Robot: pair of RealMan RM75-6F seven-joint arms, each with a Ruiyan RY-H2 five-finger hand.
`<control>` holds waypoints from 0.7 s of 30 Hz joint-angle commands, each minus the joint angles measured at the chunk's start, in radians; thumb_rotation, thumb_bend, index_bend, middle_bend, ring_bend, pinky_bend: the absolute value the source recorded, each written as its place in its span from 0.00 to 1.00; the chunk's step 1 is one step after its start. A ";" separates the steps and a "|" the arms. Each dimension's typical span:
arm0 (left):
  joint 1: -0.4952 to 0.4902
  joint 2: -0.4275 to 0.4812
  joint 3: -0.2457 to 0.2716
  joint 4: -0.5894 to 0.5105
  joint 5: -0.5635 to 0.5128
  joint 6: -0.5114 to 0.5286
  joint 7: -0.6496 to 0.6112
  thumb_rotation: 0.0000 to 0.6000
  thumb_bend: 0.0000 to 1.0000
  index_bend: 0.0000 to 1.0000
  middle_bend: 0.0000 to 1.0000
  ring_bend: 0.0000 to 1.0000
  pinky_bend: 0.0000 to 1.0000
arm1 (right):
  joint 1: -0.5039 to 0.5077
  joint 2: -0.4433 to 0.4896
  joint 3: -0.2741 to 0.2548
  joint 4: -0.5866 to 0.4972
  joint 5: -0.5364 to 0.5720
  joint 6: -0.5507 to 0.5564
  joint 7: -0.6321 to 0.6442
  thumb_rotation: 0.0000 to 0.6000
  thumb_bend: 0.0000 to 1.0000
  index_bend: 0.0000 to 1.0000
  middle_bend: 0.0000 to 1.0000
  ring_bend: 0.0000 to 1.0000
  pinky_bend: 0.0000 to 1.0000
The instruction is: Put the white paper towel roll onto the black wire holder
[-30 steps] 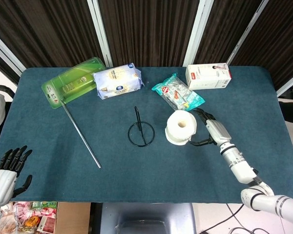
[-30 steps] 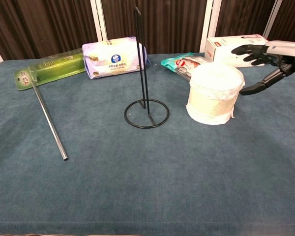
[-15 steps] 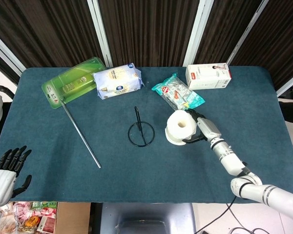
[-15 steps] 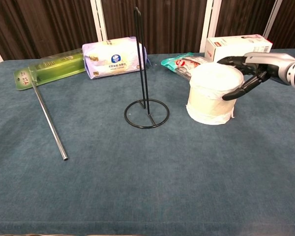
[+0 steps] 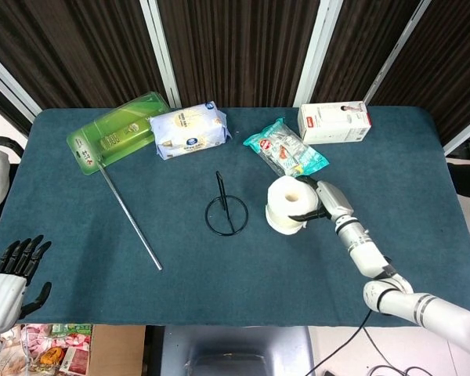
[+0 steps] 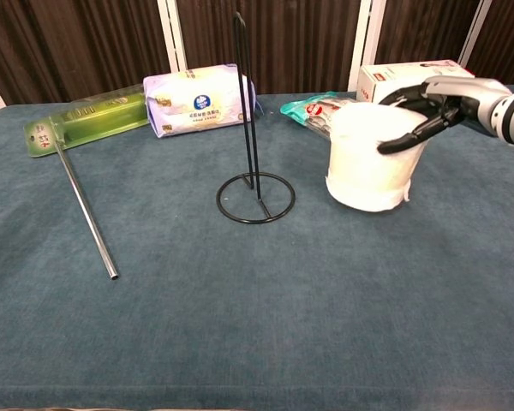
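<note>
Standing upright on the blue desk (image 5: 423, 196), the white paper towel roll (image 6: 368, 158) sits just right of the black wire holder (image 6: 254, 181), not touching it. The right robot hand (image 6: 418, 110) wraps its dark fingers (image 5: 304, 215) around the roll's right side and top edge, gripping it. The left robot hand (image 5: 12, 274) hangs off the desk's near-left corner, fingers spread, holding nothing.

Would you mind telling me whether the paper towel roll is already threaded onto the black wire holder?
No, the paper towel roll sits on the table beside the black wire holder, whose upright rod is bare.
</note>
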 commanded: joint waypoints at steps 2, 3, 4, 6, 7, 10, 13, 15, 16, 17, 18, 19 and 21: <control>-0.001 -0.001 0.002 0.001 0.004 -0.001 0.001 1.00 0.46 0.00 0.03 0.00 0.07 | -0.062 0.079 0.049 -0.145 -0.074 0.142 0.068 1.00 0.25 0.77 0.61 0.52 0.32; -0.001 -0.001 0.003 0.000 0.006 0.000 0.001 1.00 0.46 0.00 0.03 0.00 0.07 | -0.076 0.099 0.061 -0.177 -0.094 0.177 0.088 1.00 0.25 0.77 0.61 0.52 0.32; 0.001 0.000 0.004 0.000 0.008 0.001 0.001 1.00 0.46 0.00 0.03 0.00 0.07 | -0.090 0.119 0.074 -0.210 -0.109 0.210 0.107 1.00 0.25 0.77 0.61 0.52 0.32; 0.000 0.000 0.005 -0.004 0.011 0.001 0.004 1.00 0.46 0.00 0.03 0.00 0.07 | -0.121 0.164 0.111 -0.289 -0.127 0.282 0.150 1.00 0.25 0.76 0.61 0.52 0.32; -0.002 0.001 0.005 -0.007 0.011 -0.001 0.005 1.00 0.46 0.00 0.03 0.00 0.07 | -0.132 0.181 0.129 -0.326 -0.126 0.306 0.169 1.00 0.25 0.75 0.61 0.52 0.32; -0.002 0.000 0.009 -0.006 0.016 -0.002 0.004 1.00 0.46 0.00 0.03 0.00 0.07 | -0.155 0.251 0.182 -0.460 -0.118 0.345 0.213 1.00 0.25 0.74 0.61 0.52 0.33; -0.003 -0.001 0.010 -0.006 0.017 -0.004 0.004 1.00 0.46 0.00 0.03 0.00 0.07 | -0.146 0.287 0.231 -0.548 -0.083 0.369 0.187 1.00 0.25 0.73 0.61 0.52 0.34; -0.003 -0.002 0.009 -0.006 0.016 -0.004 0.004 1.00 0.46 0.00 0.03 0.00 0.07 | -0.117 0.298 0.255 -0.589 -0.033 0.357 0.136 1.00 0.25 0.73 0.61 0.52 0.34; -0.003 -0.001 0.008 -0.006 0.015 -0.003 0.003 1.00 0.46 0.00 0.03 0.00 0.07 | -0.101 0.301 0.264 -0.605 -0.007 0.346 0.113 1.00 0.25 0.73 0.61 0.52 0.34; -0.002 -0.001 0.008 -0.006 0.014 -0.003 0.002 1.00 0.46 0.00 0.03 0.00 0.07 | -0.078 0.305 0.274 -0.625 0.028 0.328 0.084 1.00 0.25 0.73 0.61 0.52 0.35; -0.002 -0.001 0.007 -0.005 0.012 -0.003 0.001 1.00 0.46 0.00 0.03 0.00 0.07 | -0.060 0.306 0.280 -0.637 0.055 0.318 0.060 1.00 0.25 0.73 0.61 0.52 0.35; -0.003 -0.001 0.006 -0.005 0.011 -0.004 -0.001 1.00 0.46 0.00 0.03 0.00 0.07 | -0.041 0.305 0.284 -0.645 0.081 0.311 0.030 1.00 0.25 0.73 0.61 0.52 0.35; -0.004 0.000 0.005 -0.005 0.008 -0.005 -0.004 1.00 0.46 0.00 0.03 0.00 0.07 | 0.007 0.291 0.288 -0.656 0.137 0.313 -0.054 1.00 0.25 0.73 0.61 0.52 0.35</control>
